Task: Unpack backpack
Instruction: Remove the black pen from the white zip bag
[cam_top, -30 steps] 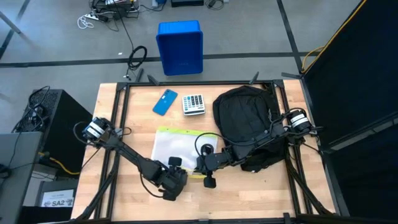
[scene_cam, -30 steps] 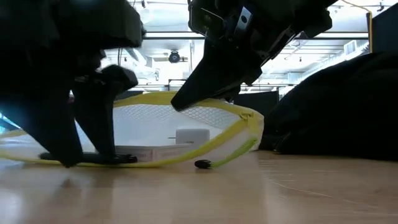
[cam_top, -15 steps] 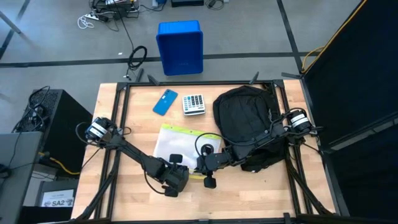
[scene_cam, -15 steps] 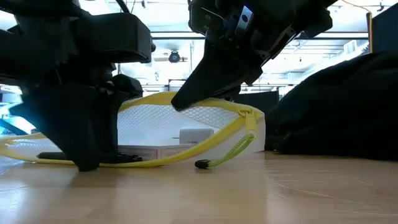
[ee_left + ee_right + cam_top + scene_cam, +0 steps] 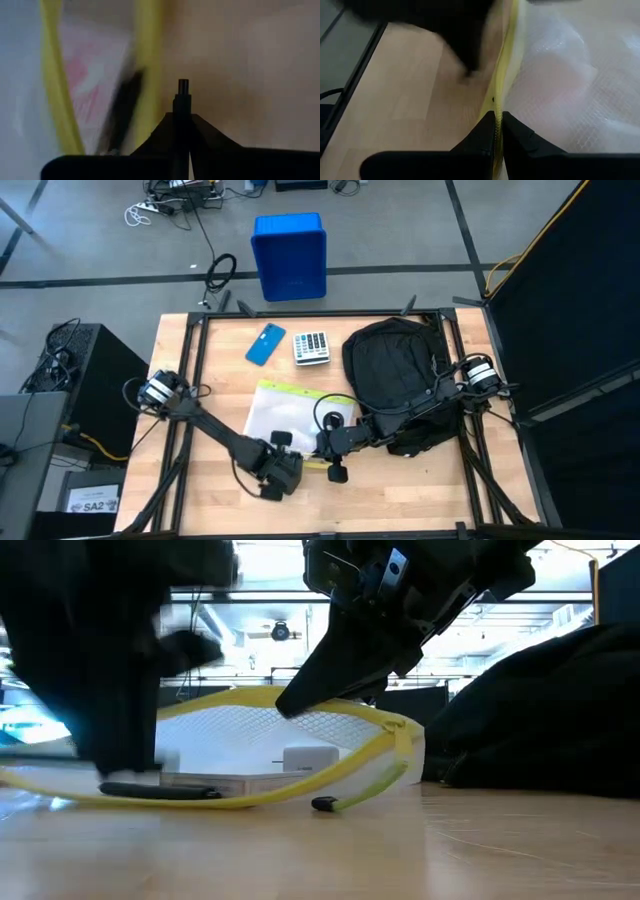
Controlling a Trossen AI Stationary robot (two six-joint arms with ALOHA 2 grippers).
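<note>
My left gripper [image 5: 283, 472] has just snapped its fingers together at the mesh pouch [image 5: 290, 412]'s lower edge; right gripper [image 5: 330, 445] stays clamped on its yellow zipper edge. Backpack [image 5: 400, 375] lies center-right on the worktop [image 5: 400, 490].

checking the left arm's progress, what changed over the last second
The left gripper closed its fingers beside the near edge of the yellow-trimmed mesh pouch; whether it holds anything is unclear. The right gripper stayed shut on the pouch's yellow edge, lifting it. Backpack, phone and calculator did not move.
</note>
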